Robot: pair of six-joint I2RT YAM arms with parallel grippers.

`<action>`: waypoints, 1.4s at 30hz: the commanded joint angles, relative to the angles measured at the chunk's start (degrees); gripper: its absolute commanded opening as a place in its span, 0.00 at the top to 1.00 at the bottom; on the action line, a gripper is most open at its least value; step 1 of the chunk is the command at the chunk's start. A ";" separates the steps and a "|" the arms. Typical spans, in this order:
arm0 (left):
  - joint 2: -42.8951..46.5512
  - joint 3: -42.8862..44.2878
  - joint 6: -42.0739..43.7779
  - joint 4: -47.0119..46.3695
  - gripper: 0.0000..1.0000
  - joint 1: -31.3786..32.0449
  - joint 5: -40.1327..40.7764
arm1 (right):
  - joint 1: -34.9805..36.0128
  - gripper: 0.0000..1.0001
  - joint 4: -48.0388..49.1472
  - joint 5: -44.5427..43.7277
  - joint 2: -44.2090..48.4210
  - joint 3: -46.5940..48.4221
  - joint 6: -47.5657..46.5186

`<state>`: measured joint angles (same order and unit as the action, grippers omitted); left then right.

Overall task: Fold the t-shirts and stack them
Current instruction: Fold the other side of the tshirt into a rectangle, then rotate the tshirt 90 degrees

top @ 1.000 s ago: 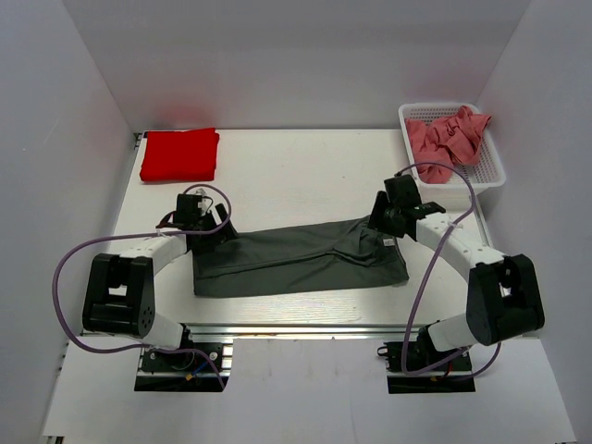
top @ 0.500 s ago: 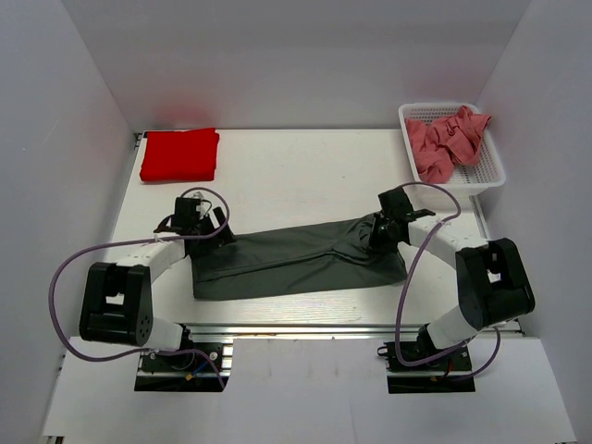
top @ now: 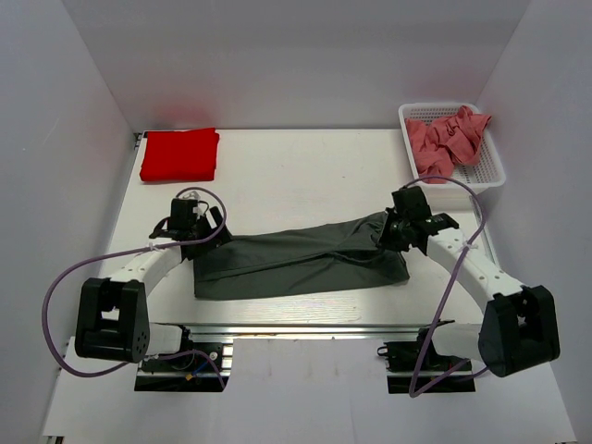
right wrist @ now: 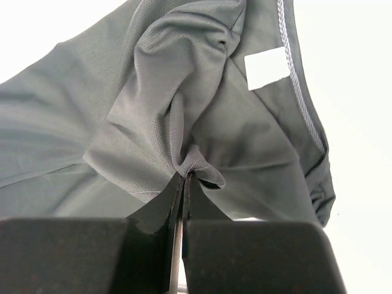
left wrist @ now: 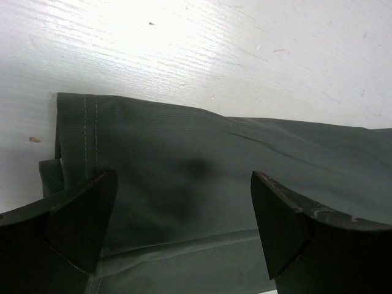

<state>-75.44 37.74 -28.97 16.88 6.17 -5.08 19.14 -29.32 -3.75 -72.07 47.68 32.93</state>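
A dark grey t-shirt (top: 301,259) lies folded lengthwise into a long band across the near middle of a white table (top: 305,176), running left to right. Its left end is flat, with a stitched hem showing in the left wrist view. Its right end is bunched and wrinkled, with a small white label (right wrist: 267,67) inside the neck.

The right gripper (top: 387,236) sits at that bunched end. Its jaws are closed together on a pinched ridge of the grey fabric, seen close up in the right wrist view. The left gripper (top: 211,239) is at the shirt's left end. Its two dark fingers (left wrist: 79,214) are spread wide apart over the hemmed cloth, holding nothing.

A bright red t-shirt (top: 179,154) lies folded in a neat rectangle at the far left corner of the table. Several dusty pink t-shirts (top: 447,139) are heaped loosely in a white mesh basket (top: 490,171) at the far right corner, well apart from the grey shirt
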 commanded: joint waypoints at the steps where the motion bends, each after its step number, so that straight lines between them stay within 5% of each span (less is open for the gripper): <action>1: 2.23 -0.56 -0.30 0.61 0.00 -0.11 0.16 | 0.11 1.00 -3.28 -0.21 2.28 -1.26 3.10; 5: 2.23 -1.08 -0.30 0.61 0.00 -0.11 0.16 | 0.11 0.95 -3.03 -1.69 3.25 -5.13 6.61; 7: 2.23 -1.09 -0.30 1.21 0.00 -0.11 0.16 | -0.06 0.84 -2.50 -2.66 3.26 -7.51 7.41; 8: 2.23 -1.09 -0.82 1.22 0.00 -0.11 0.16 | 0.02 0.66 -2.41 -3.36 2.99 -7.69 7.76; 11: 2.23 -1.09 -1.35 2.71 0.00 -0.11 0.86 | -0.15 0.45 -2.58 -4.95 2.38 -6.12 6.11; 16: 2.23 -0.56 -2.57 5.17 0.00 -0.11 3.14 | -0.24 0.45 0.93 -2.85 1.94 0.55 0.31; 23: 2.75 -1.61 -3.99 5.70 0.00 -0.11 3.68 | 0.11 0.42 12.53 11.64 -3.33 1.71 -1.20; 36: 3.37 -3.19 -6.89 13.08 0.00 -0.11 6.05 | -1.20 0.41 11.66 6.57 -28.01 6.98 1.97; 42: 1.44 -6.44 -7.42 16.59 0.00 -0.11 0.43 | -1.47 0.41 11.48 7.08 -41.17 20.04 -1.37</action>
<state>-73.56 35.24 -35.16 27.11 6.15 -0.60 18.22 -17.65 5.54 -104.49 63.57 34.06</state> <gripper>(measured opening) 0.996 0.588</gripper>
